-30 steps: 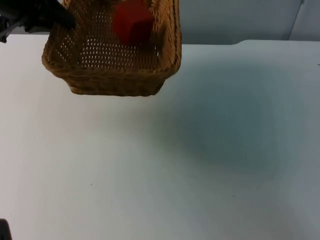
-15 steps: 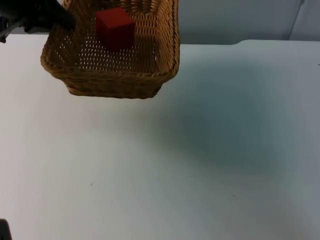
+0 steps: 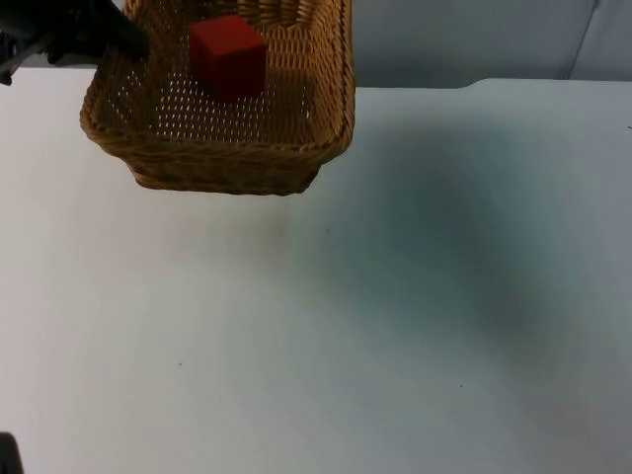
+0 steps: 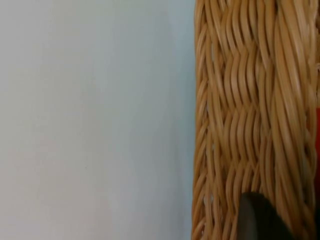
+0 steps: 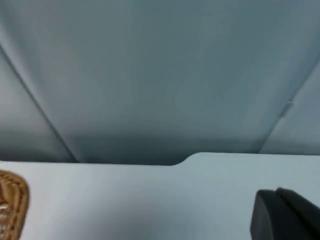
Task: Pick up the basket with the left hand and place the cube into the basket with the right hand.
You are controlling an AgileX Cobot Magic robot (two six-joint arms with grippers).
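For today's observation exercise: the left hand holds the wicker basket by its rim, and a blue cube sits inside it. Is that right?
Not quite. The cube is red, not blue, as the top view shows. The rest stands: the left hand holds the wicker basket by its rim, with the cube inside.

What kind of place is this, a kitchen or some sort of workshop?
Probably a robot test bench, not a kitchen. A plain white table ends at a grey partition wall. The left end effector holds a wicker basket with a red cube inside.
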